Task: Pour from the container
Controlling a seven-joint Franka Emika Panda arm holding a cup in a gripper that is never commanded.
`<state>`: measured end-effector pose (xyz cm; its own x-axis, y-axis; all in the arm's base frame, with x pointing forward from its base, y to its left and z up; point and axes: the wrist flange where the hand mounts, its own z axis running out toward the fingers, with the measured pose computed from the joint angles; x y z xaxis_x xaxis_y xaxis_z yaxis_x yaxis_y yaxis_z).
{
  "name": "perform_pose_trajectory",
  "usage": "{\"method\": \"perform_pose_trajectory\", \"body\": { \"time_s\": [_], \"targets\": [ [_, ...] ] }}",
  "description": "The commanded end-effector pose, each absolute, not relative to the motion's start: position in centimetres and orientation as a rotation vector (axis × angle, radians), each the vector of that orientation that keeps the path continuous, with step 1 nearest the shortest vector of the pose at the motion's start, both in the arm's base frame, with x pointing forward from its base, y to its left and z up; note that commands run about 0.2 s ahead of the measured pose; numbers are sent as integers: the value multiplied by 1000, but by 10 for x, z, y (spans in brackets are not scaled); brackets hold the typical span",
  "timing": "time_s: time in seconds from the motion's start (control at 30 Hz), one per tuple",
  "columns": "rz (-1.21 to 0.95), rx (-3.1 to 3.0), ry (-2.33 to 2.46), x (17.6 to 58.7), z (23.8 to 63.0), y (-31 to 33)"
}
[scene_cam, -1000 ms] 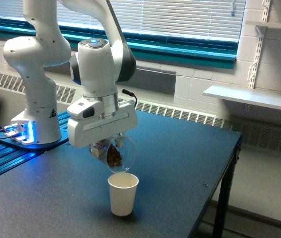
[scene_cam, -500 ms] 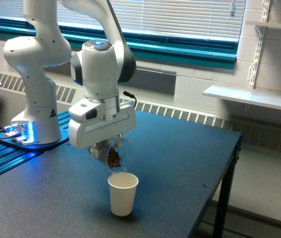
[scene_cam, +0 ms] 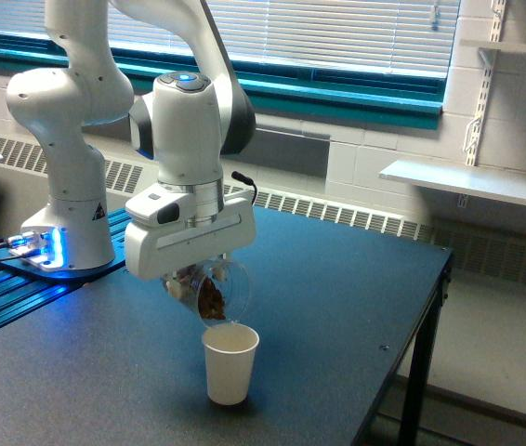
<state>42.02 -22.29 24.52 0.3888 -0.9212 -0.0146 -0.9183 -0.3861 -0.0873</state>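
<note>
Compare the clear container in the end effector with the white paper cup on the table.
The container is see-through plastic with brown bits inside; the paper cup is opaque white, its contents not visible. The container is tipped, mouth angled down over the paper cup; the paper cup stands upright. The container is held off the table by the end effector; the paper cup rests on it. Both are open-topped.

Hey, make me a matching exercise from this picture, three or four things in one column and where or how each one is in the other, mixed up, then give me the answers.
Things:
1. clear plastic cup
2. white paper cup
3. gripper
4. robot base

States or places:
A. standing upright on the dark table, mouth open
B. at the exterior view's left, beside a blue glow
C. tilted mouth-down, brown bits near its rim
D. closed around a see-through vessel above the table

Pairs: 1-C, 2-A, 3-D, 4-B
</note>
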Motion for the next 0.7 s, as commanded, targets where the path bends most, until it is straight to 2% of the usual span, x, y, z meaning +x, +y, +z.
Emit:
{"method": "perform_pose_trajectory", "body": {
  "time_s": [0.03,0.7],
  "targets": [
    [-39,-2536,1721,422,247,-228],
    [4,-2587,1683,431,250,-225]
  ]
}}
